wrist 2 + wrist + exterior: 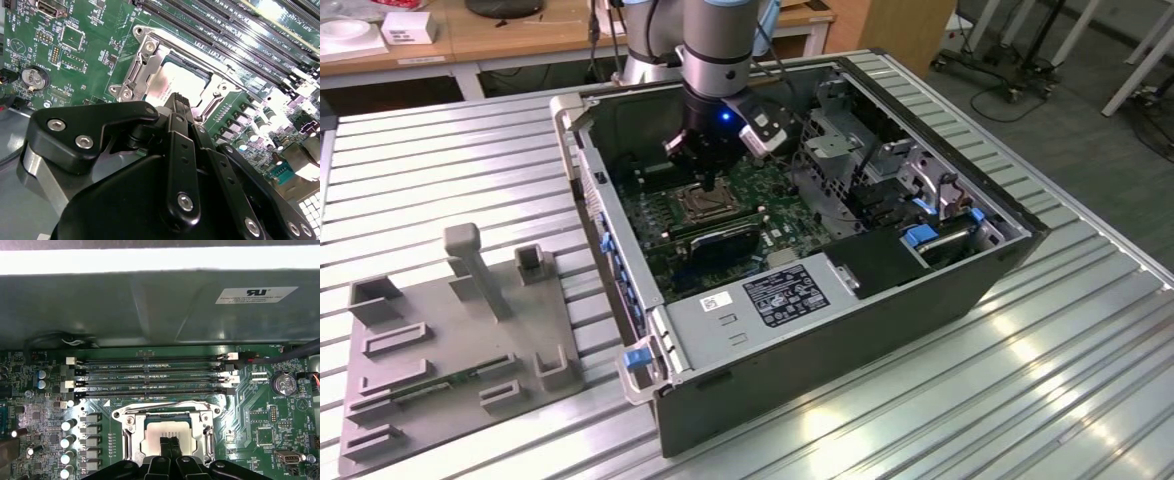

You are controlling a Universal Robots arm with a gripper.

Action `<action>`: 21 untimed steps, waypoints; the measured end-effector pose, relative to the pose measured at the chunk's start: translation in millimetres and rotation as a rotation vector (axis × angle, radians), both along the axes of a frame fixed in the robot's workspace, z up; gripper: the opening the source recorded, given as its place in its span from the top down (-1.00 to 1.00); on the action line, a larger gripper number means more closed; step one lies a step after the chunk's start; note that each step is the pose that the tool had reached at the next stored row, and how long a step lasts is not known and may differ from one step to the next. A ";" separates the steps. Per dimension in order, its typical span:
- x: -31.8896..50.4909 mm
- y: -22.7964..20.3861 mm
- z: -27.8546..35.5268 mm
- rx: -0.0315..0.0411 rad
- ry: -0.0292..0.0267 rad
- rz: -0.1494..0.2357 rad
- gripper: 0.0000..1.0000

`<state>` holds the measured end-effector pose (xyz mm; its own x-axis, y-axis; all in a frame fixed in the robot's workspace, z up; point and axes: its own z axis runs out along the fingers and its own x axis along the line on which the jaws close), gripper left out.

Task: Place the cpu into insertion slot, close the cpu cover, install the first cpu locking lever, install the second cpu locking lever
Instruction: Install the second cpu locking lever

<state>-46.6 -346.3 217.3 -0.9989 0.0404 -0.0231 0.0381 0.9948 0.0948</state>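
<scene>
I see the arm reaching down into an open computer case that lies on a ribbed metal counter. The tool hangs right over the insertion slot on the green motherboard.

In both wrist views the tool's two black fingers are pressed together with nothing between them. Their tips sit just above the cpu, or touch it; I cannot tell which.

The cpu lies flat inside the insertion slot, with its shiny top facing up. The cpu cover lies flat around the chip like a silver frame, and the chip shows through its open middle. In the second wrist view the cpu cover has screws at its corners. A thin wire lever runs along the side of the slot next to the long black memory slots. I cannot tell if it is hooked down.

A round coin battery sits on the board well apart from the slot. A row of small silver cans stands on the other side of it.

On the counter, toward the exterior view's left, a grey holder tray with little pockets sits beside the case.
</scene>
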 end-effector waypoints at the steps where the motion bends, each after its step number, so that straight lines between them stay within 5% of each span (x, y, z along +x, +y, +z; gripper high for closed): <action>1: 0.0 -0.5 0.0 -0.0001 0.0000 0.000 0.79; 12: 0.0 -0.5 6.0 -0.0001 0.0000 0.000 0.79; 21: 0.0 -0.5 17.4 0.0003 0.0000 0.000 0.79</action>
<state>-46.6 -346.8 234.8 -0.9989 0.0404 -0.0231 0.0380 0.9947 0.0951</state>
